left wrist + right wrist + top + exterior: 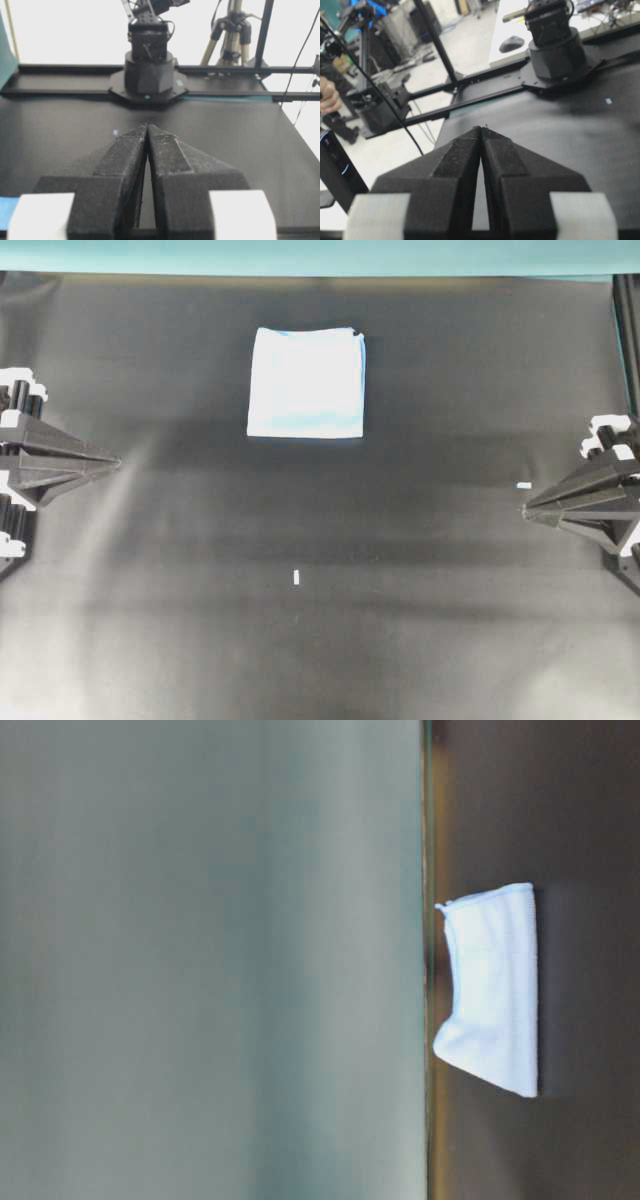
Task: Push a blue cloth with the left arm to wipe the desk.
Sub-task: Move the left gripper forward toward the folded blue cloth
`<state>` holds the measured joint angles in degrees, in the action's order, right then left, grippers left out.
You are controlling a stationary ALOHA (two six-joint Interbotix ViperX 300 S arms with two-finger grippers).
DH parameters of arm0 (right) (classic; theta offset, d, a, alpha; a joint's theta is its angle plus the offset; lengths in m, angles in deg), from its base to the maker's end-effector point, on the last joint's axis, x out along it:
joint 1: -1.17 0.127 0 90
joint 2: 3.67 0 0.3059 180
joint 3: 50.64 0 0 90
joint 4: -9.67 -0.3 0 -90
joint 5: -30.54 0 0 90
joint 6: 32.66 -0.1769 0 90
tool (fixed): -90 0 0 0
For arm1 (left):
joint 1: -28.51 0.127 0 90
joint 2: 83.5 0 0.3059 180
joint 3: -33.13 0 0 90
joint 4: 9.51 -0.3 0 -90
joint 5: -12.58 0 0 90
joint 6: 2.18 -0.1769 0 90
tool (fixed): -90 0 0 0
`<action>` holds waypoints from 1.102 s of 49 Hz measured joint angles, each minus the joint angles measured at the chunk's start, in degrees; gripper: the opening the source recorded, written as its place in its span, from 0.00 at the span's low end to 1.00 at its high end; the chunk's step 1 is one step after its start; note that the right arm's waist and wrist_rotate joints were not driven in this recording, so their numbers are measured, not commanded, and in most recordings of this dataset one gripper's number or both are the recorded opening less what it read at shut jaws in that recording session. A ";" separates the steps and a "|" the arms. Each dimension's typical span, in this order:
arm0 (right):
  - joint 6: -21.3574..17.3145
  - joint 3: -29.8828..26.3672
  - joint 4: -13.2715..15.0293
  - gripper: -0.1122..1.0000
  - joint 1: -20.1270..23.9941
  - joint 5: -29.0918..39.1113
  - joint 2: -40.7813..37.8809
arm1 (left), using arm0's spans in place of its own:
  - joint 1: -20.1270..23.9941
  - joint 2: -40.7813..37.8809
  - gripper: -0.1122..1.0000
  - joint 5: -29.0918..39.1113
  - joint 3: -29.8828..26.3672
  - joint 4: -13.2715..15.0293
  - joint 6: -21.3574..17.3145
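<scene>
— Both grippers, what do you see?
— Your left gripper [117, 462] at nine o'clock and right gripper [524, 510] at three have their jaws pressed together, empty.
— And the blue cloth [306, 382]?
— Folded at twelve o'clock on the desk [320, 640], untouched.

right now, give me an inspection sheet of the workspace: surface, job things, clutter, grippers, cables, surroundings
surface: matte black desk, faint creases, teal strip along its far edge
job's things: blue cloth folded square, flat on the desk near the far edge, touched by neither arm
clutter: two small white tape marks
grippers: left gripper shut, empty, at the left edge; right gripper shut, empty, at the right edge
cables: thin black cables beyond the desk, none on it
surroundings: tripod and frame rails past the desk
</scene>
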<state>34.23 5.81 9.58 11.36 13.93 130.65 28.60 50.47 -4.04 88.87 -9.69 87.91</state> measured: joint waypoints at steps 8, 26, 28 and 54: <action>-0.09 0.00 0.00 0.44 0.00 0.00 0.09 | -0.09 -1.41 0.46 0.44 0.26 -1.85 -0.09; -0.09 0.00 0.00 0.37 0.00 0.26 1.32 | 0.35 -7.29 0.38 0.97 -0.53 -2.11 -0.53; -0.09 0.00 0.00 0.32 0.00 0.35 1.23 | 0.62 -9.14 0.30 0.97 -1.23 -2.11 -0.62; 0.00 0.00 0.00 0.11 0.00 3.87 1.23 | 14.33 -40.96 0.11 -2.11 -17.75 -2.20 -0.97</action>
<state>34.23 5.81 9.58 11.36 17.80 131.88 42.93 9.51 -6.15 71.12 -11.88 86.94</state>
